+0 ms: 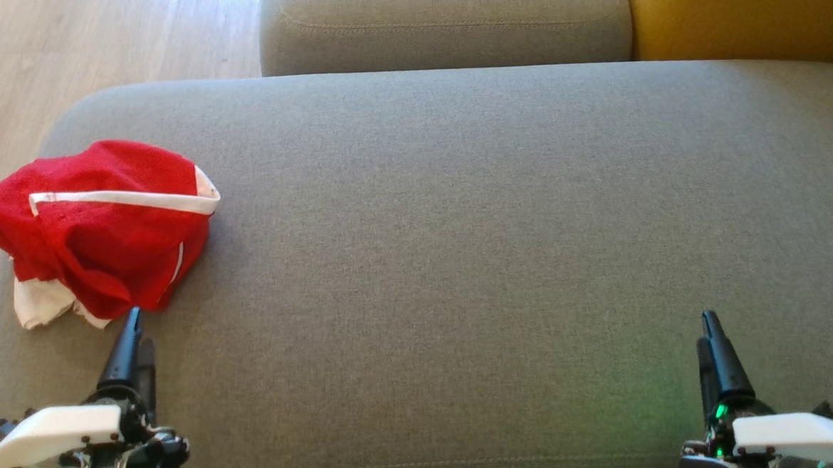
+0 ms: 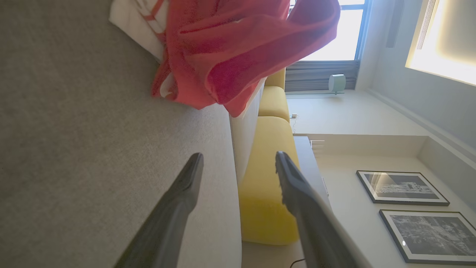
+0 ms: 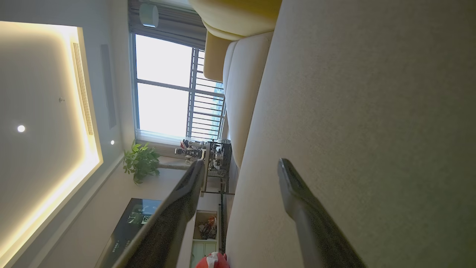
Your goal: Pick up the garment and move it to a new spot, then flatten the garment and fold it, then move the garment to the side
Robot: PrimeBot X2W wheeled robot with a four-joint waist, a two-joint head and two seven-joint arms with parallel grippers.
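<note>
Sofa seat (image 1: 459,229): red garment (image 1: 103,232) just beyond left fingers (image 1: 123,354)

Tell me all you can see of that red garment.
The garment is red, soft-looking cloth with white trim bands and a white part poking out underneath. It lies crumpled in a loose heap, not folded, at the left end of the grey cushion, right by its edge. Only the cushion touches it; the left gripper stands open just short of it.

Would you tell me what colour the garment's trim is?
White, against the red garment; the head view shows the trim best.
</note>
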